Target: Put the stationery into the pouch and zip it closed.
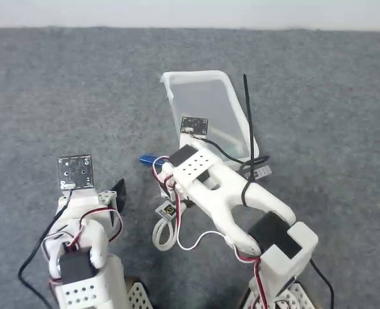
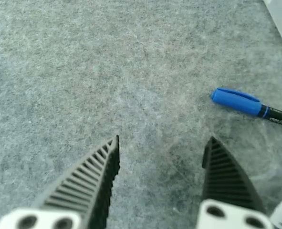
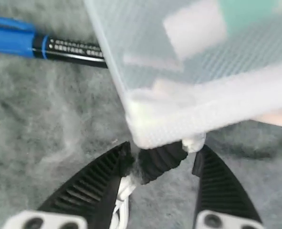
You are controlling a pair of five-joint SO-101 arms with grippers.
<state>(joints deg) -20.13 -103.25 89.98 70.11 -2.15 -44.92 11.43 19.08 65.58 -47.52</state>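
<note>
The translucent pouch (image 1: 206, 106) lies flat on the grey carpet in the middle of the high view. In the right wrist view the pouch (image 3: 179, 71) holds a white item (image 3: 195, 28) and a teal item (image 3: 248, 12). The black part of a white cable sticks out at the near corner. My right gripper (image 3: 163, 150) is open with that black part between its fingers. A blue-capped pen (image 1: 148, 159) lies on the carpet beside that corner; the pen (image 3: 40, 44) has a black barrel. My left gripper (image 2: 162, 155) is open over bare carpet, a short way from the pen (image 2: 245, 104).
Grey carpet (image 1: 61, 90) covers the whole surface, with a pale strip along the far edge. The right arm (image 1: 228, 193) lies across the pouch's near end, trailing black and white cables (image 1: 167, 235). The left arm (image 1: 80, 225) is at the near left.
</note>
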